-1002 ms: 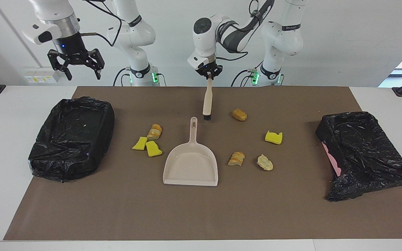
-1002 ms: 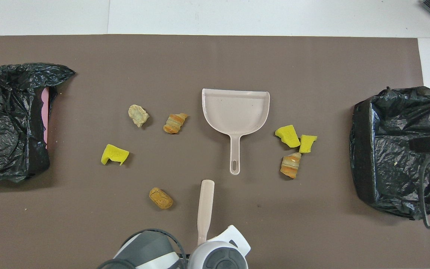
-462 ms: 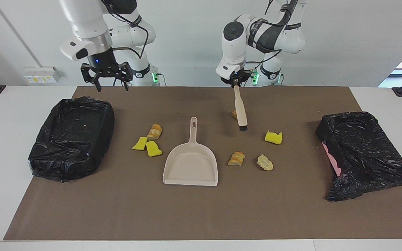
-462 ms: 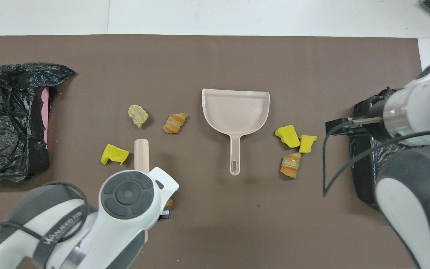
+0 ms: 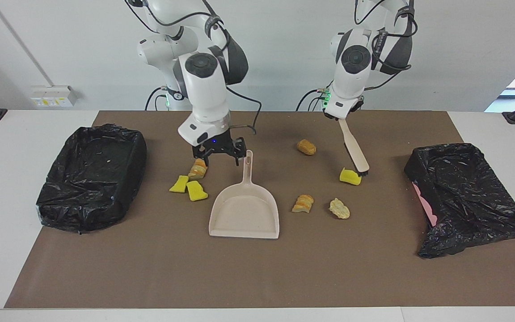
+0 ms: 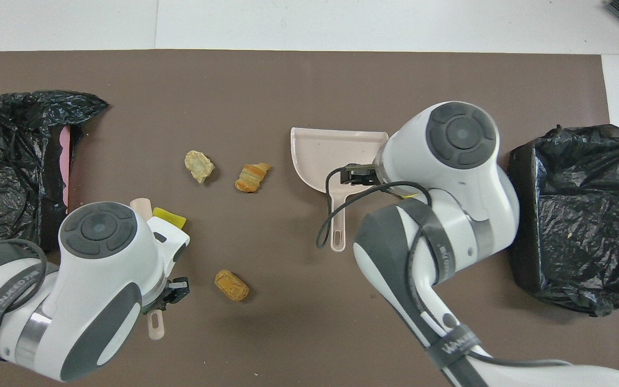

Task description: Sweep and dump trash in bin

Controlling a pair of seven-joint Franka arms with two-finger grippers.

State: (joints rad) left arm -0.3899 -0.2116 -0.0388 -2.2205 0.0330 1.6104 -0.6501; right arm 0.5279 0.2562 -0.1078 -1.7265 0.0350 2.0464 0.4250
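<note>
Left gripper (image 5: pixel 339 115) clamps the brush (image 5: pixel 354 147) — bristles hover over a yellow scrap (image 5: pixel 350 176) at the dustpan's (image 5: pixel 245 214) 2 o'clock. Right gripper (image 5: pixel 219 154), jaws wide, hovers by the pan handle. Best: sweep low toward the pan mouth — steady the handle first.

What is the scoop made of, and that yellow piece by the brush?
The dustpan looks like hard plastic: smooth, pale beige, one moulded piece with a hanging slot in its handle. The yellow piece at the bristles of the brush looks like sponge foam: bright, matte, rough-cut edges. Neither can be told for certain by look alone.
</note>
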